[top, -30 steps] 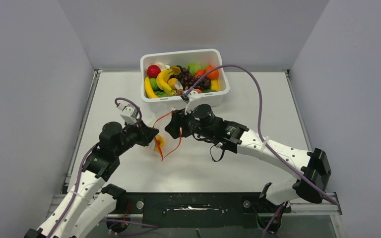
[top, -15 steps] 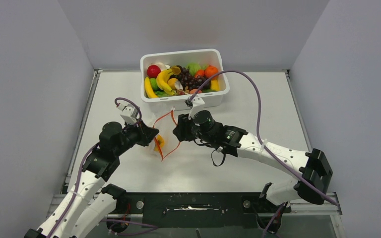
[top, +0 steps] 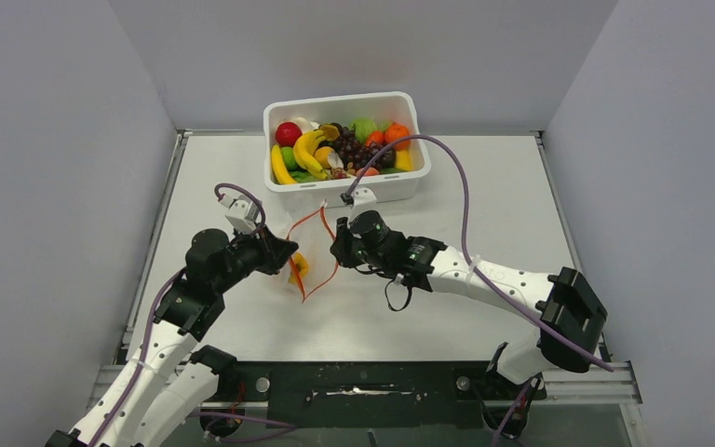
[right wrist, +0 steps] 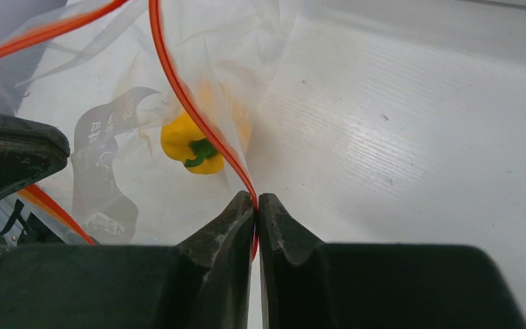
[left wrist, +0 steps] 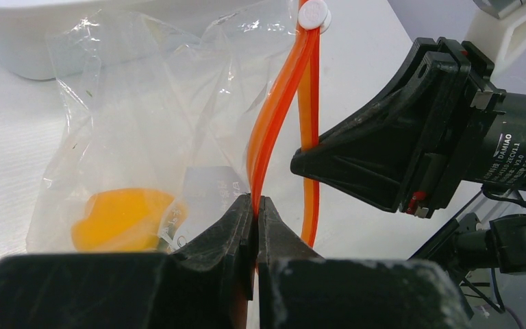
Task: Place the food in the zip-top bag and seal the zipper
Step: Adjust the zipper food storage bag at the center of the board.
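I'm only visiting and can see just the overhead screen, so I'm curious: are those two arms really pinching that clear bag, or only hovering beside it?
Observer: They are pinching it. The wrist cameras show the left end effector and the right end effector each shut on a separate lip of the orange-red zipper, which holds the mouth apart.
Operator: From above I can only see an orange-yellow blob in there. What is it?
Observer: The right wrist view shows a yellow pepper with a green stem, lying inside the zip-top bag.
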Available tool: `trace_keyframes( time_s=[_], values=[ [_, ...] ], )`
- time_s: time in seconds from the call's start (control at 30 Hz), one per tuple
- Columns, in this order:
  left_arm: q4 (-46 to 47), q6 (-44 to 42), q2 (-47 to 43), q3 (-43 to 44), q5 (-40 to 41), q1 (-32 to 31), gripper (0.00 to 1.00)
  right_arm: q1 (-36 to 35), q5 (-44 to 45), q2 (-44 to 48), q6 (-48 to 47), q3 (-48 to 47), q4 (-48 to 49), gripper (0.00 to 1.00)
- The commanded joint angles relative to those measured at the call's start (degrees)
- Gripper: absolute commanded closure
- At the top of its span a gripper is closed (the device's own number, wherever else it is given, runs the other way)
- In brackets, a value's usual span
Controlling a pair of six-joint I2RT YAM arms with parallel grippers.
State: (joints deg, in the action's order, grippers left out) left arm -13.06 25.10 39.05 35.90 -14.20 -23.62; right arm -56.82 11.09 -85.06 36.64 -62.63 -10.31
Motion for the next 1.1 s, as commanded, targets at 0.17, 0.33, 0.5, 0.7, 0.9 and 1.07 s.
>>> trace_keyframes(
  time_s=[0.17, 0.33, 0.5, 0.7, 0.9, 1.07],
  values=[
    [-0.92, -0.79, -1.7, 1.56, 10.38, 0.23, 1.0, 1.27, 6.36, 7.54, -1.5, 1.22, 2.09, 1.0],
    [-4.13, -1.39, -1.49, 5.72, 20.55, 0.24, 1.0, 1.35, 7.9, 11.67, -0.9, 3.94, 2.39, 1.0],
    [-2.66, -1.37, -1.74, 6.34, 15.76, 0.26, 1.0, 1.45, 4.65, 10.93, 0.56, 5.3, 3.78, 1.0],
    [1.42, -1.98, -2.14, 2.4, 1.76, 0.15, 1.0, 1.44, 1.42, 9.82, -0.01, 4.24, 4.64, 0.97],
    [1.59, -2.43, -1.27, 1.98, -0.66, -0.11, 1.0, 1.48, 0.43, 10.08, -1.96, 2.21, 3.87, 0.74],
    [1.56, -2.95, 0.24, 1.98, -1.47, 0.06, 1.0, 1.84, 1.23, 9.8, -5.01, -2.71, 0.14, 0.53]
  ],
)
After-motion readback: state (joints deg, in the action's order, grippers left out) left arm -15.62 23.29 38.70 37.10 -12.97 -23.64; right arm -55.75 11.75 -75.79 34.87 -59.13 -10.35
